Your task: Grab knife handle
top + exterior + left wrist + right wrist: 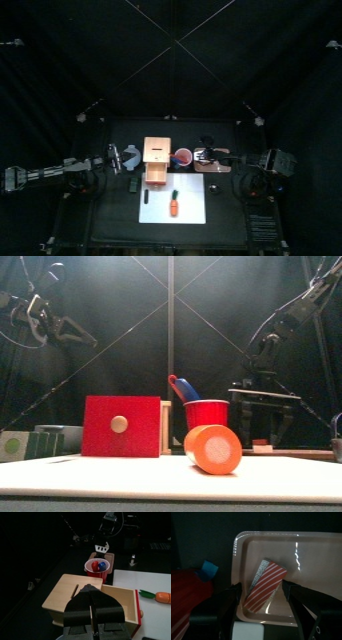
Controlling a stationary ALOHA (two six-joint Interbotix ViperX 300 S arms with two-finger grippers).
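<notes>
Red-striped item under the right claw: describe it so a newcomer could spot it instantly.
Find the red cup beside the wooden box in the top view; right of the cup sits a shallow pink tray. Lying flat and slanted in the tray is the flat bar. It alone has diagonal red and white stripes with a speckled grey strip along one long side, framed by the open right claw.

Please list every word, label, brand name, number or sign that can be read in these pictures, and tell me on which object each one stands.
None: no readable text shows in any view.
The red box has only a plain round knob, no label.
The red cup bears no print.
The packet in the tray shows red and white stripes only, no letters.
</notes>
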